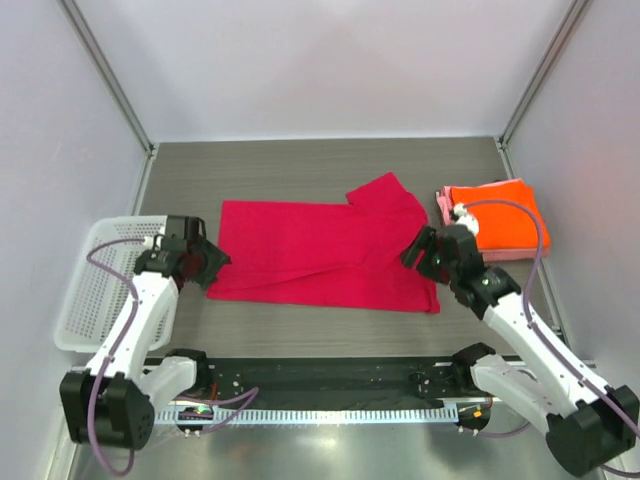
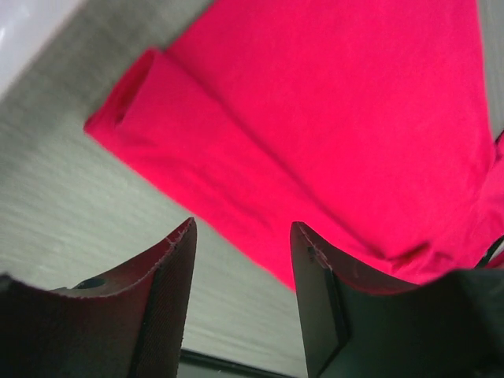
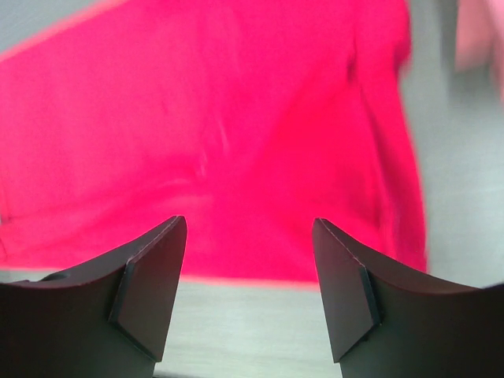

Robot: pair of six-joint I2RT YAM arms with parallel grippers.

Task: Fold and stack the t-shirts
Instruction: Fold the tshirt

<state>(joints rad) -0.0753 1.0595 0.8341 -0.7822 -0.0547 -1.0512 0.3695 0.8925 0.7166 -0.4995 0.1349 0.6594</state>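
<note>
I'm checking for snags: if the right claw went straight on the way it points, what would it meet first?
Most likely the crimson t-shirt, close to its near edge; the open right claw aims at it with nothing between, though depth is unclear.

Grey wood-grain tabletop, matte. Lying directly on it:
- crimson-magenta cloth t-shirt, centre, spread flat, one sleeve angled up at upper right
- folded pale pink cloth t-shirt, right, beneath a folded bright orange cloth t-shirt
- white plastic mesh basket, left edge
</note>
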